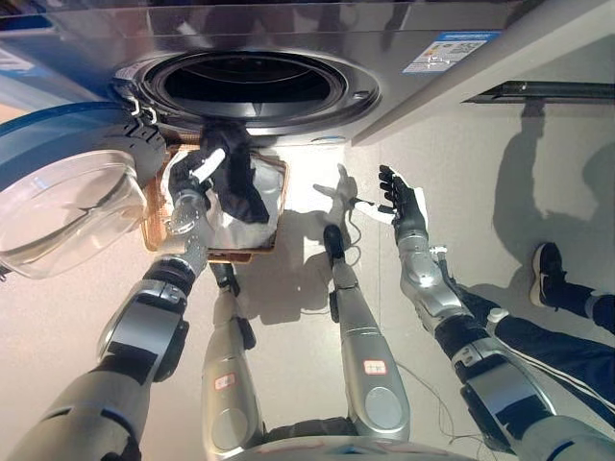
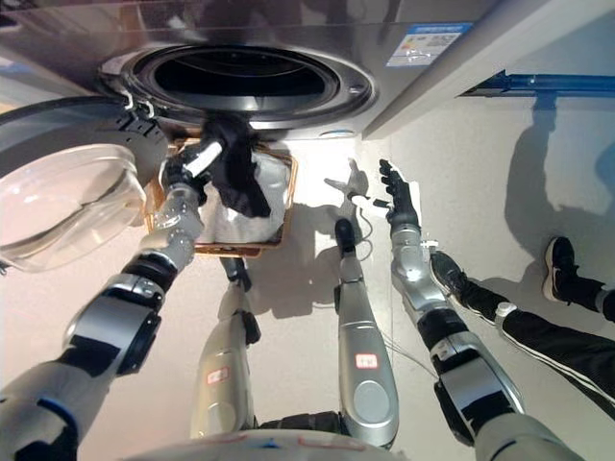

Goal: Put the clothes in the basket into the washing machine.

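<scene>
- Left hand (image 1: 195,171) has its fingers curled round a dark garment (image 1: 238,178), lifted above the basket (image 1: 154,223) and just below the lip of the washing machine (image 1: 384,58) drum opening (image 1: 252,84).
- Right hand (image 1: 399,200) is idle off to the right over the floor, fingers spread, holding nothing.
- Step in hand, as I judge it: carry the garment up and over the door seal into the drum. Go deep before letting go; most of the cloth hangs below the hand and could snag on the rim or drop back.
- Keep clear of the open glass door (image 1: 62,206) swung out on the left.
- White clothes (image 1: 240,226) remain in the basket, so more trips needed.
- Hidden: drum interior is dark, contents unreadable. Basket depth and item count unclear under the hanging cloth.
- Person's leg and shoe (image 1: 548,269) at right edge, well apart.
</scene>
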Motion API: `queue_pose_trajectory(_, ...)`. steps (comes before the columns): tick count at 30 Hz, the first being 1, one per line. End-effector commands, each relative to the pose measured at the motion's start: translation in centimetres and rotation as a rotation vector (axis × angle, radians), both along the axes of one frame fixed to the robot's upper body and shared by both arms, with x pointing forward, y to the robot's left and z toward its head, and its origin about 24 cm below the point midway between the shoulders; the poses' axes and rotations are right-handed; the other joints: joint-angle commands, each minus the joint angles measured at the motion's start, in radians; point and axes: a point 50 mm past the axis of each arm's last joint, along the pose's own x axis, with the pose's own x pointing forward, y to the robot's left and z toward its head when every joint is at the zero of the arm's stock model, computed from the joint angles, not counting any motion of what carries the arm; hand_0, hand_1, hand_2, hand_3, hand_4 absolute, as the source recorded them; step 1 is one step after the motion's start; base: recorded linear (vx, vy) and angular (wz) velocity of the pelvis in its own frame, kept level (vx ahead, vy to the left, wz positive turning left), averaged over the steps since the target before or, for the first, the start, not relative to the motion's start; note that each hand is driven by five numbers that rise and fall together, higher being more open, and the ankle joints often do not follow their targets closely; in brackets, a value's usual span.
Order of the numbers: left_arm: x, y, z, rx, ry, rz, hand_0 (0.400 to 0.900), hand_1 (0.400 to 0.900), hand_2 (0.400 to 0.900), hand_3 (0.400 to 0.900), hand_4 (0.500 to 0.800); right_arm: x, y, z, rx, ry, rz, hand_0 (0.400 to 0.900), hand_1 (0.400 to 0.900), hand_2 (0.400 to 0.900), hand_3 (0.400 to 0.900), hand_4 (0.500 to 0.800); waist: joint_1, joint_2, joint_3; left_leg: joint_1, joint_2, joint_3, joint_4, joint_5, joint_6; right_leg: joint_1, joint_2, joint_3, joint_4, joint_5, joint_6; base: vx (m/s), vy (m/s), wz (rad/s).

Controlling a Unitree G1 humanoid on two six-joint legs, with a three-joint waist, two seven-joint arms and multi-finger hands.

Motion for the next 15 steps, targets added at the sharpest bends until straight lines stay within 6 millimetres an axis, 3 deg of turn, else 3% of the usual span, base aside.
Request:
queue_pose_trajectory(1, 1.3, -0.3, 5.8, -0.136, -0.228, 0.004, 0.400, 0.400, 0.400, 0.400, 0.500, -0.9, -0.6, -0.3, 0.013, -0.019, 0.008, 0.900, 0.900, 0.900, 0.900, 0.800, -0.040, 0.060, -0.102, -0.050, 0.066, -0.109, 0.061, 0.137, -0.027, -0.030, -0.042, -0.008, 0.057, -0.013, 0.086, 0.07, -0.010, 0.05)
queue_pose_trajectory(4, 2.0, -0.7, 9.1, -0.181, -0.297, -0.013, 0.400, 0.400, 0.400, 0.400, 0.500, -2.0, -1.4, -1.4, 0.023, 0.010, -0.014, 0.900, 0.900, 0.900, 0.900, 0.800, -0.055, 0.066, -0.117, -0.043, 0.066, -0.107, 0.019, 0.157, -0.036, -0.024, -0.044, -0.015, 0.041, -0.011, 0.091, 0.08, -0.012, 0.06)
queue_pose_trajectory(5, 2.0, -0.7, 9.1, -0.181, -0.298, -0.014, 0.400, 0.400, 0.400, 0.400, 0.500, -2.0, -1.4, -1.4, 0.023, 0.010, -0.015, 0.900, 0.900, 0.900, 0.900, 0.800, -0.055, 0.067, -0.117, -0.042, 0.066, -0.107, 0.017, 0.158, -0.036, -0.023, -0.044, -0.015, 0.040, -0.011, 0.091, 0.11, -0.008, 0.03)
queue_pose_trajectory(6, 2.2, -0.9, 10.7, -0.193, -0.335, -0.019, 0.400, 0.400, 0.400, 0.400, 0.500, -2.6, -1.9, -1.7, 0.026, 0.011, -0.026, 0.900, 0.900, 0.900, 0.900, 0.800, -0.061, 0.068, -0.129, -0.032, 0.068, -0.102, -0.018, 0.167, -0.038, -0.018, -0.045, -0.020, 0.022, -0.009, 0.095, 0.06, -0.002, 0.00)
queue_pose_trajectory(7, 2.2, -0.9, 10.7, -0.193, -0.336, -0.020, 0.400, 0.400, 0.400, 0.400, 0.500, -2.6, -2.0, -1.7, 0.026, 0.011, -0.027, 0.900, 0.900, 0.900, 0.900, 0.800, -0.060, 0.069, -0.128, -0.030, 0.068, -0.102, -0.021, 0.169, -0.038, -0.017, -0.045, -0.020, 0.021, -0.008, 0.095, 0.11, -0.005, -0.01)
queue_pose_trajectory(9, 2.2, -1.3, 13.4, -0.225, -0.410, -0.032, 0.400, 0.400, 0.400, 0.400, 0.500, -3.3, -2.6, -1.9, 0.032, 0.005, -0.049, 0.900, 0.900, 0.900, 0.900, 0.800, -0.069, 0.069, -0.147, -0.022, 0.071, -0.096, -0.058, 0.179, -0.042, -0.014, -0.047, -0.024, -0.002, 0.001, 0.101, 0.09, -0.001, -0.04)
queue_pose_trajectory(15, 1.8, -2.3, 16.6, -0.279, -0.536, -0.061, 0.400, 0.400, 0.400, 0.400, 0.500, -4.3, -3.3, -2.3, 0.037, 0.005, -0.079, 0.900, 0.900, 0.900, 0.900, 0.800, -0.075, 0.068, -0.178, -0.014, 0.075, -0.091, -0.078, 0.173, -0.044, -0.002, -0.048, -0.033, -0.034, 0.016, 0.111, 0.07, -0.011, -0.02)
